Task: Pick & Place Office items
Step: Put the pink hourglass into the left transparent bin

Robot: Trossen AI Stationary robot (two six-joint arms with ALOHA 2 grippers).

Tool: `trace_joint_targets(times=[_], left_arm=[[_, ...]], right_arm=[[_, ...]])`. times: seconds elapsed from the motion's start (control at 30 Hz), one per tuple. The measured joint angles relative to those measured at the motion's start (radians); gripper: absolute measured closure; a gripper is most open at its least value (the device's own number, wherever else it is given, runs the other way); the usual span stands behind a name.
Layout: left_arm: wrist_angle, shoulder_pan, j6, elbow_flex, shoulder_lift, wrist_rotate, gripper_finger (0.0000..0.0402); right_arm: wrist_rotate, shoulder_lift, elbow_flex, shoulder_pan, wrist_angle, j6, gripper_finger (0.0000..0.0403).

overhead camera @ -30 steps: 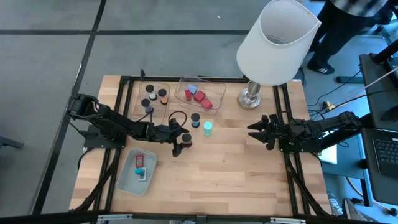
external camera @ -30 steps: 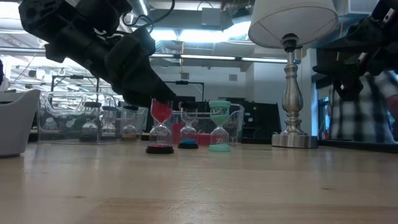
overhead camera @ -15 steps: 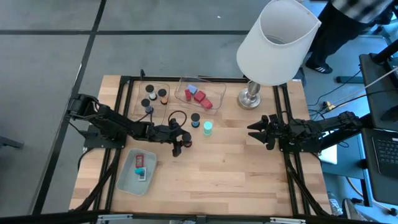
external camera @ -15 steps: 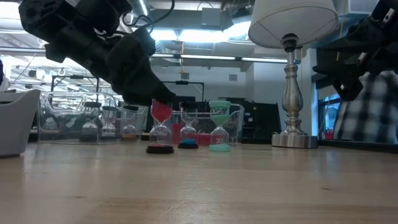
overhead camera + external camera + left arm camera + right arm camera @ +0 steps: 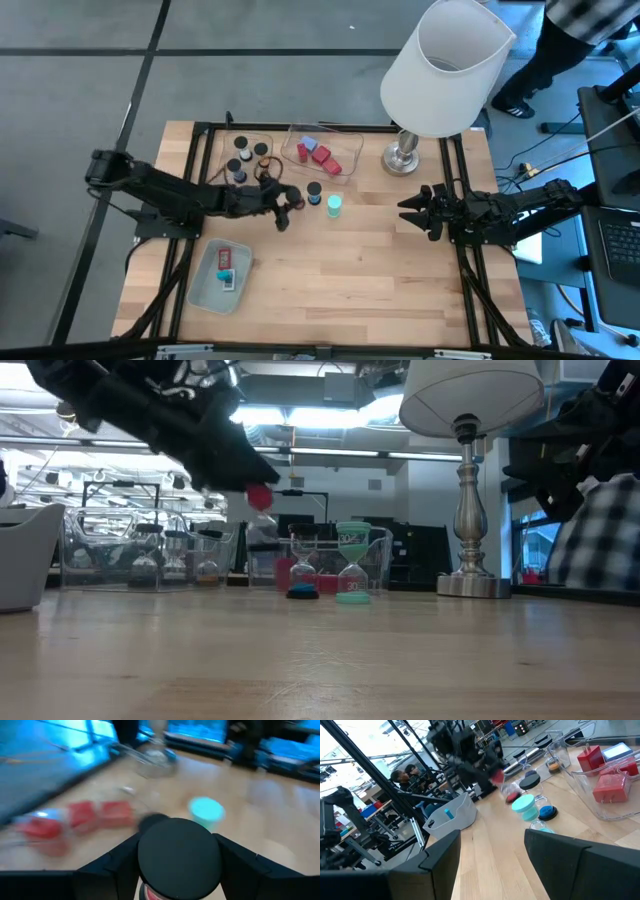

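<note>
Beside the clear tray (image 5: 322,152), blue (image 5: 314,190) and teal timers (image 5: 334,205) stand.

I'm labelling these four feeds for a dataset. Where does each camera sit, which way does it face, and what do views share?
High view: above, straight down on the table; both arms.
Low view: table height, level toward the lamp; left gripper lifting a red timer.
Left wrist view: on left arm, over that timer's black cap; own fingers.
Right wrist view: on the waiting right arm, facing the left arm; own fingers.
Shared: the teal timer appears in all.
</note>
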Motion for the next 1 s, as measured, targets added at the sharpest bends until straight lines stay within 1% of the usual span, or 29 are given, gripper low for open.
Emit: trace_joint_targets(times=[0.17,0.33,0.4,0.47,0.53,0.67,0.73,1.0], left_arm=[[-0.131,0.016,0.034,0.000,-0.178,-0.149,0.0190],[-0.296,0.015,0.060,0.000,-0.334,-0.324,0.0190],[-0.388,0.015,0.033,0.000,-0.372,-0.403,0.0190],[-0.485,0.016,-0.032,0.000,-0.388,-0.469,0.0190],[-0.580,0.019,-0.111,0.000,-0.390,-0.515,0.0190],[-0.724,0.052,-0.281,0.000,-0.367,-0.523,0.0190],[-0.758,0.068,-0.338,0.000,-0.347,-0.521,0.0190],[-0.765,0.109,-0.415,0.000,-0.246,-0.517,0.0190]], right_arm=[[0.000,0.000,0.000,0.000,0.000,0.000,0.0179],[0.000,0.000,0.000,0.000,0.000,0.000,0.0179],[0.000,0.000,0.000,0.000,0.000,0.000,0.0179],[0.000,0.000,0.000,0.000,0.000,0.000,0.0179],[0.000,0.000,0.000,0.000,0.000,0.000,0.0179],[0.000,0.000,0.000,0.000,0.000,0.000,0.0179],[0.000,0.000,0.000,0.000,0.000,0.000,0.0179],[0.000,0.000,0.000,0.000,0.000,0.000,0.0179]])
